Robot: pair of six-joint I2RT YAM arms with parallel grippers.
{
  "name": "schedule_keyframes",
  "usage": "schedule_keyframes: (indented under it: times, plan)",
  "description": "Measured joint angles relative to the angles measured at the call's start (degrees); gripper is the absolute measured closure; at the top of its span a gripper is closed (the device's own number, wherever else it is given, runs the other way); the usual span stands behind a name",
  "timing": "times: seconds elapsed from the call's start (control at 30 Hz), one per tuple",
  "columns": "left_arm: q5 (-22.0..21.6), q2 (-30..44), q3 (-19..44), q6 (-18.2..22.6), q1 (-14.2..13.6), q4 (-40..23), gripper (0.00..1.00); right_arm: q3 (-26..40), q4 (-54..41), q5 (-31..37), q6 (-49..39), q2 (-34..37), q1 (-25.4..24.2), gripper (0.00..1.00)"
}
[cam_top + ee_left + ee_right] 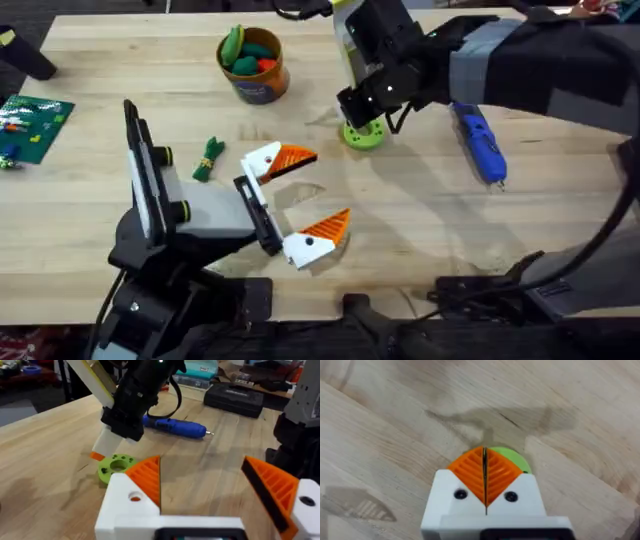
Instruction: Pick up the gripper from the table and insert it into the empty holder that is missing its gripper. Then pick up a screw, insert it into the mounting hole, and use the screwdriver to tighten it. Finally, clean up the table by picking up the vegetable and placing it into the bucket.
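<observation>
1. The left gripper [300, 195] is raised well above the wooden worktop [420, 220] near its front middle, its white-and-orange fingers [325, 232] spread wide with nothing between them.
2. From the left wrist view, both orange ribbed pads [147, 477] face each other across a broad gap of bare wood.
3. The right gripper [362, 125] reaches in from the right side and points down over a lime-green ring [363, 135] sitting on the worktop towards the back middle.
4. Seen from the right wrist, its two orange pads [472, 472] are pressed together with only a thin dark seam between them, and I see nothing held there. The green ring [512, 457] peeks out just behind their tips.
5. The screwdriver [480, 145] lies flat on the worktop just to the right of the right gripper, apart from it, metal tip pointing towards the front edge.
6. The vegetable [207, 160], a small dark-green bundle, lies on the worktop left of the left gripper's fingers, near but not touching.
7. The bucket [254, 65] stands upright near the back edge, left of the right gripper, heaped with green and orange toy vegetables [250, 50].
8. A green mat [35, 125] with small coloured pieces rests at the far left edge.
9. In the left wrist view a black case [232, 400] sits beyond the screwdriver.
</observation>
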Motion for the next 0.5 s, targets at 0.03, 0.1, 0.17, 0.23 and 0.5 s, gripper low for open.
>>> schedule_keyframes:
  times: [0.03, 0.1, 0.17, 0.23, 0.5]
  plan:
    - [0.00, -0.02, 0.00, 0.00, 0.00, 0.00, 0.016, 0.00, -0.05, 0.02, 0.00, 0.00, 0.00, 0.989]
    - [0.00, -0.02, 0.00, 0.00, 0.00, 0.00, 0.016, 0.00, -0.28, -0.02, -0.08, 0.00, 0.00, 0.858]
    - [0.00, -0.02, 0.00, 0.00, -0.02, 0.00, 0.016, 0.00, -0.97, -0.01, 0.03, 0.00, 0.00, 0.721]
    - [0.00, 0.01, 0.00, 0.00, 0.00, 0.00, 0.016, 0.00, -1.85, -0.04, -0.24, 0.00, 0.00, 0.609]
    - [0.00, -0.02, 0.00, 0.00, 0.00, -0.02, 0.016, 0.00, -2.51, -0.17, 0.00, 0.02, 0.00, 0.604]
